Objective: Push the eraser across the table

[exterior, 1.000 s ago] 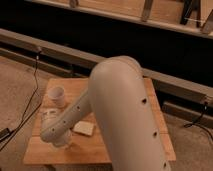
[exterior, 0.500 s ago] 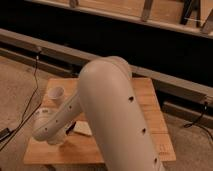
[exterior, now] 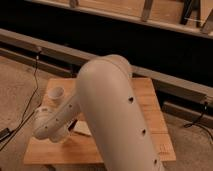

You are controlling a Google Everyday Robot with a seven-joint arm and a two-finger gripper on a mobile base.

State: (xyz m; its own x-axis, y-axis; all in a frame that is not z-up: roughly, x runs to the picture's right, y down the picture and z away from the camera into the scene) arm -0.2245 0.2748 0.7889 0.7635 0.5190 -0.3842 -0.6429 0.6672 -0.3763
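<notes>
The table (exterior: 150,107) has a light wooden plank top, and my large white arm (exterior: 115,115) covers its middle. The arm's wrist end (exterior: 47,125) hangs over the table's left front part. The gripper is hidden behind that wrist, so I do not see it. A thin dark sliver (exterior: 72,124) shows beside the wrist, next to the pale tan wedge (exterior: 83,129). I cannot tell whether the sliver is the eraser.
A white cup (exterior: 56,93) stands upright at the table's back left, close to the arm. A black cable (exterior: 30,107) runs along the floor left of the table. A dark low wall with a metal rail (exterior: 175,82) runs behind the table.
The arm has barely moved over the table, and still covers about as much of the top. The wrist end has barely moved. The cup has not moved.
</notes>
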